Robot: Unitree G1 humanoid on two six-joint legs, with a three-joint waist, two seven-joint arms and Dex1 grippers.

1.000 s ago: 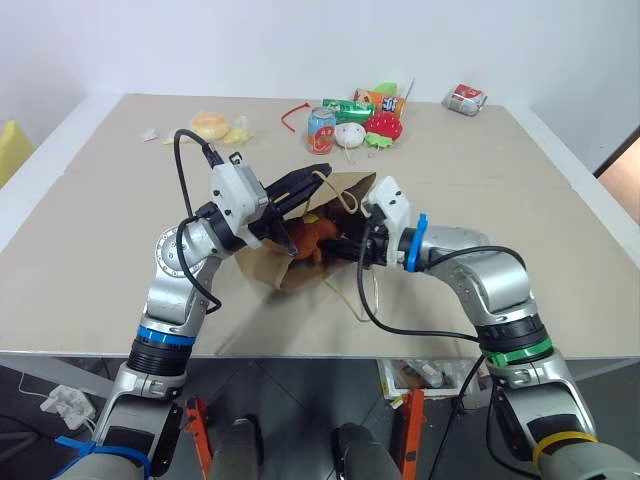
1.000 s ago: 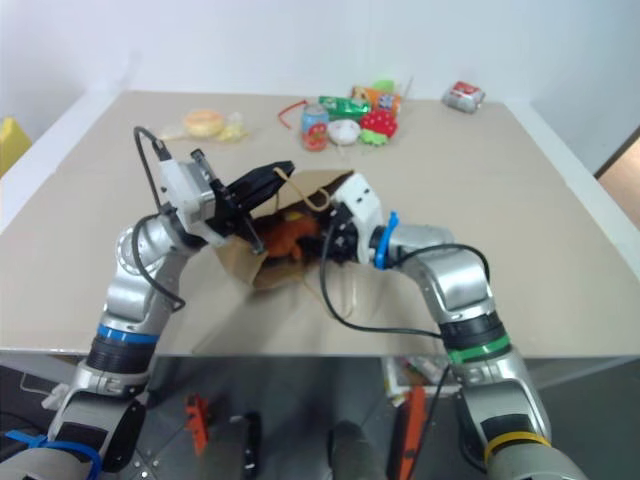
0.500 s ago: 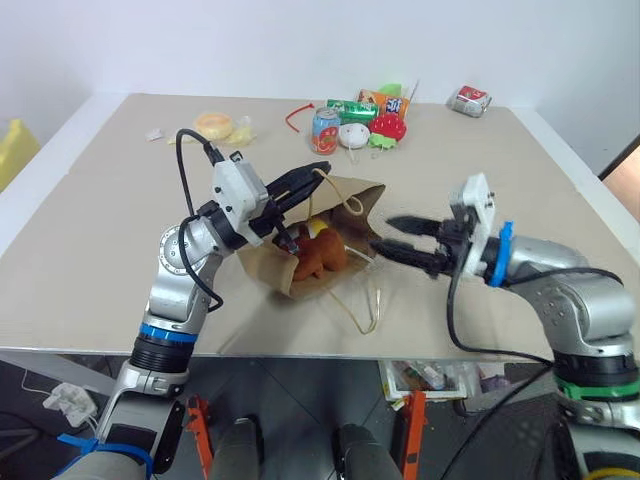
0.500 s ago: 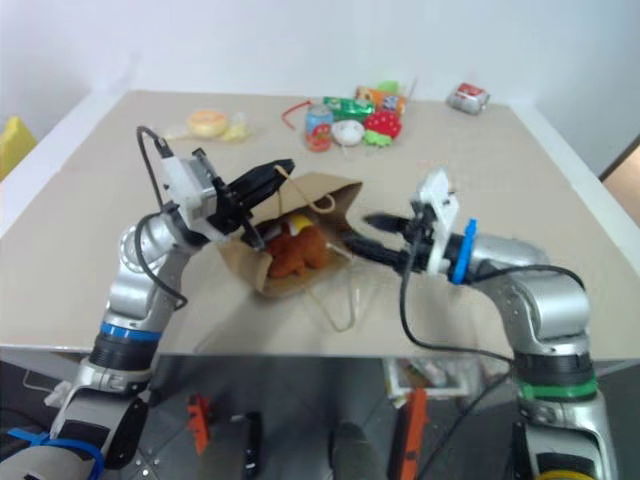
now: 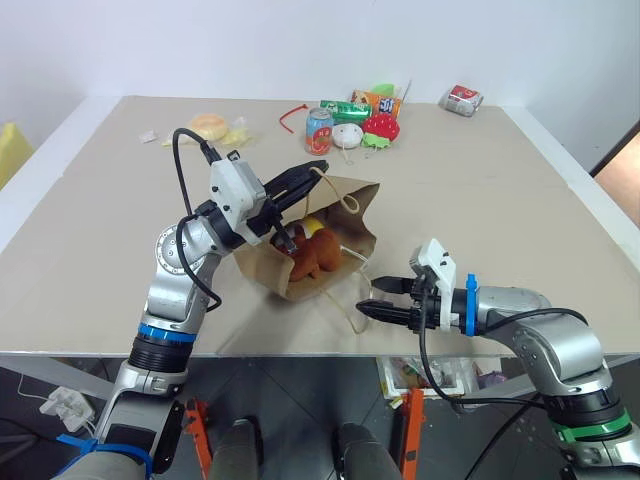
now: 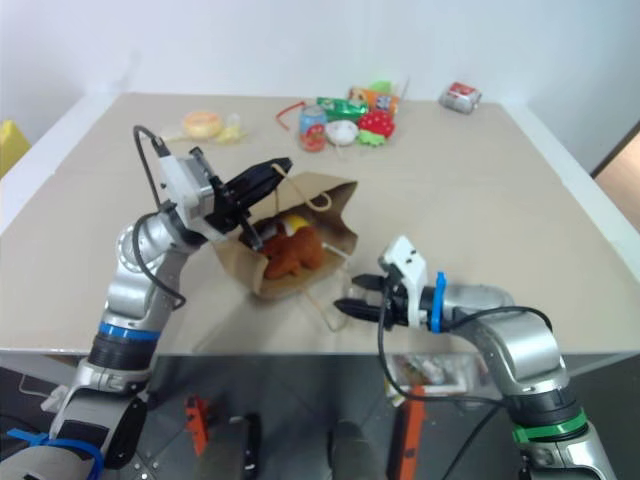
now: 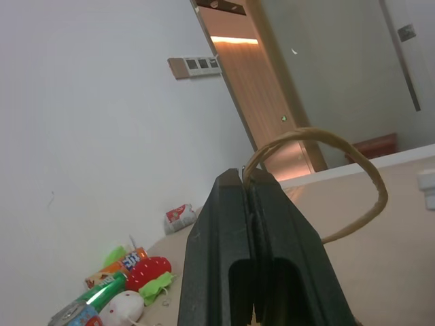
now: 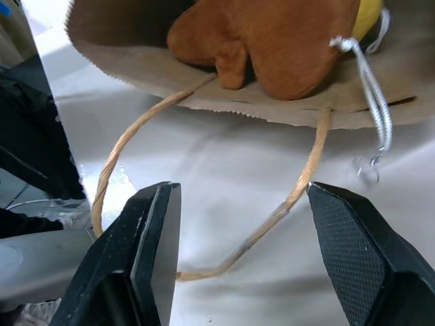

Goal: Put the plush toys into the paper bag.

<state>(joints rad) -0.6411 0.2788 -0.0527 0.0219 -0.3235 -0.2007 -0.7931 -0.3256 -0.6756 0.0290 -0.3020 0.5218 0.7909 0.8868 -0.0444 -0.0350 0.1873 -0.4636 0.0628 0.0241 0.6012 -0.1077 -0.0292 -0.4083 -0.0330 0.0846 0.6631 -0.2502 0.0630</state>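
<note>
Brown plush toy (image 5: 318, 256) lying inside the paper bag (image 5: 355, 232), centre of the frame, mouth of bag open toward lower right; lobes of toy reaching the bag's lip. White toy with yellow end (image 5: 312, 227) tucked behind the brown one, deeper in the bag, yellow end and some white visible. Silver cord (image 8: 367, 81) trailing from the toys over the bag's lower edge. Bag resting on its side on the tabletop (image 5: 480, 190), upper wall lifted. Upper handle (image 7: 326, 176) pinched between the fingers of the left gripper (image 5: 300, 182), pressed together, just upper left of the bag's mouth. Lower handle (image 5: 362, 305) lying loose on the tabletop, looping toward the bottom of the frame. Right gripper (image 5: 385, 298) at lower right of centre, fingers spread and empty, tips pointing toward the bag, just beside the loose handle, apart from the bag. Far edge of tabletop, upper centre: soda can (image 5: 320, 130), white round object (image 5: 349, 135), red strawberry toy (image 5: 383, 126), green packet (image 5: 346, 106), orange packet (image 5: 381, 101), grouped closely. Crushed can (image 5: 462, 98) further right. Bun-like item (image 5: 210, 127) at upper left, well apart from the bag.
</note>
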